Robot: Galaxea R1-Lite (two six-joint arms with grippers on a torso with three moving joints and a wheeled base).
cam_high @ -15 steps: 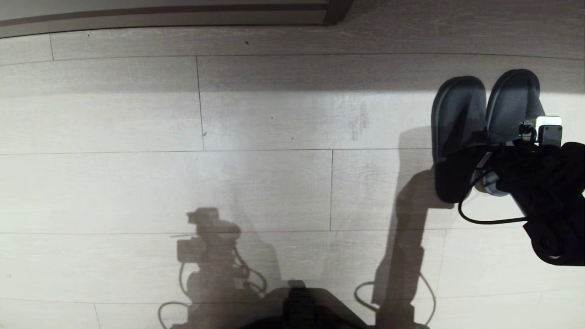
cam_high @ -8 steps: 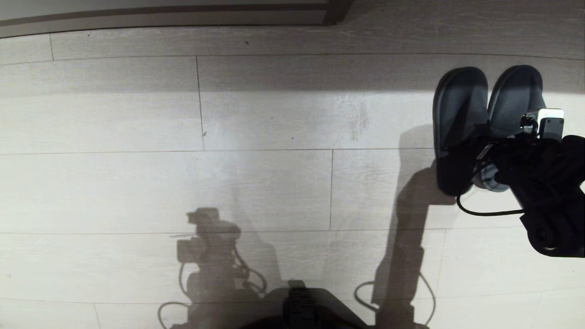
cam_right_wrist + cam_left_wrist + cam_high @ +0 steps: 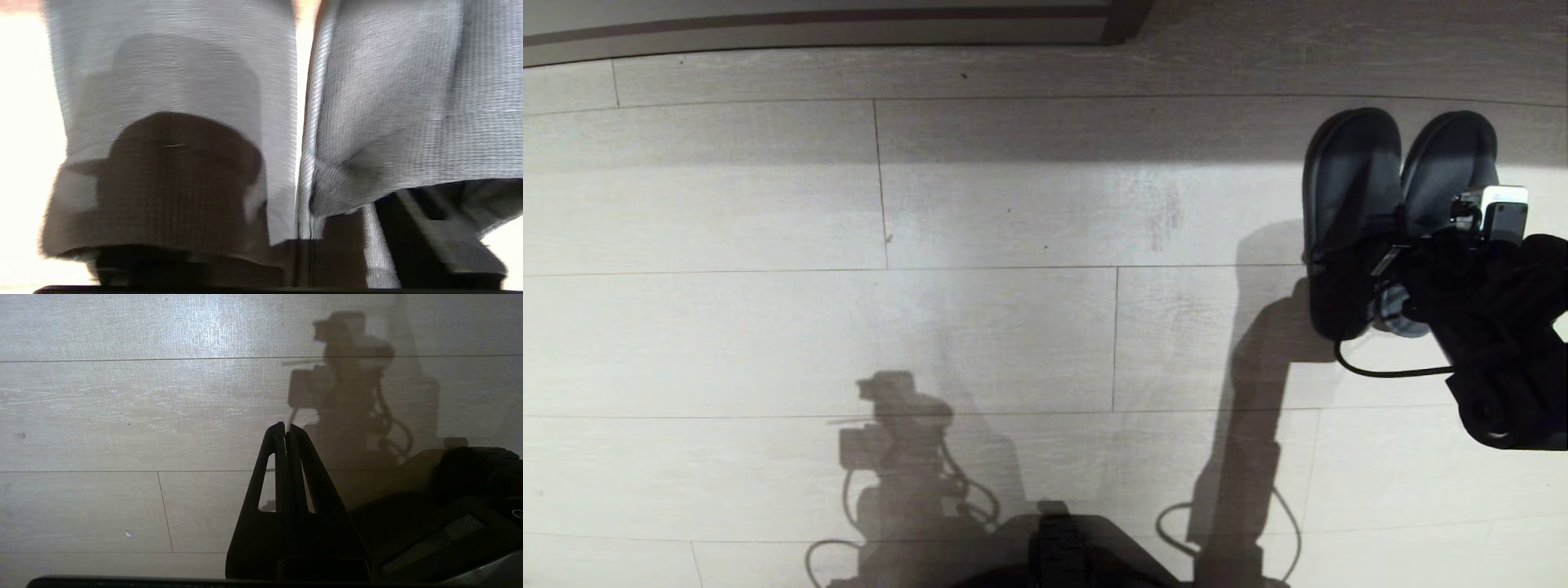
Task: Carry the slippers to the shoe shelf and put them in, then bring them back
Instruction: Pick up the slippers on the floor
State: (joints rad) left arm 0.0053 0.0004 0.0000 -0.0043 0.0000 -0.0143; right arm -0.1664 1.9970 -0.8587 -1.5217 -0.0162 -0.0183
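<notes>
Head view shows the slippers (image 3: 1396,204) side by side on the pale plank floor (image 3: 996,327), at the far right of the scene, with their rounded toes pointing to the far side. The right gripper (image 3: 1401,265) is at their near, open ends, and the black right arm (image 3: 1503,351) covers the heels, with a black cable looping under it. Right wrist view is filled by the grey fabric of both slippers (image 3: 286,122), a thin bright gap between them; one dark finger (image 3: 433,232) reaches into the opening of one slipper. Whether the fingers pinch the fabric or stand apart from it, I cannot tell. The left gripper (image 3: 286,430) hangs above bare floor (image 3: 122,416), near the robot base, its two fingers pressed together at the tips with nothing between them. The grey, dark-edged base of a piece of furniture runs along the far left of the floor.
</notes>
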